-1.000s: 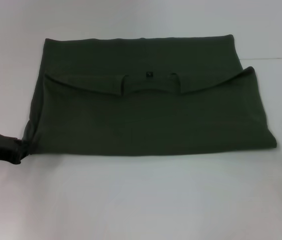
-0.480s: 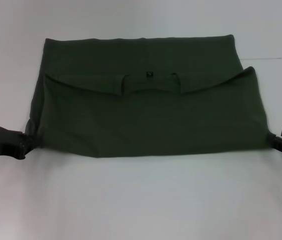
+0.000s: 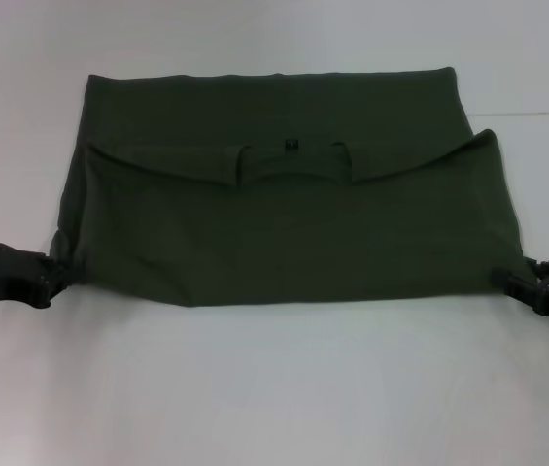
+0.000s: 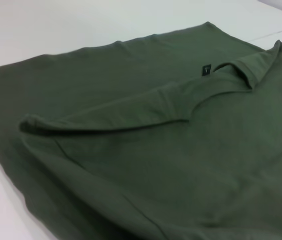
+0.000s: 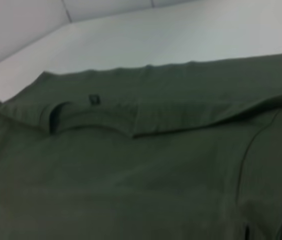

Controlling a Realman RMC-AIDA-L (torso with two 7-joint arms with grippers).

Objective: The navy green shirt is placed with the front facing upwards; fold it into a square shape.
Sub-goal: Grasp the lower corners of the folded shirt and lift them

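The navy green shirt (image 3: 289,223) lay spread across the middle of the white worktop (image 3: 274,388), already folded over on itself, so that a wide band of plain green cloth showed at the far side and a nearer layer lay on top of it. The collar and a small dark neck label (image 3: 291,145) sat at the far edge of that upper layer, roughly at the centre. In the left wrist view the label (image 4: 206,69) and the raised fold of the collar were plain to see, and the right wrist view showed the same label (image 5: 94,100) beside the curved neckline. The left tool (image 3: 49,280) was at the shirt's near left corner, touching the cloth, with the fabric bunched slightly against it; its fingers were together, pinching the cloth. The right tool (image 3: 519,283) was at the near right corner, likewise against the hem, and its fingers were apart, though whether they were closing could not be made out.
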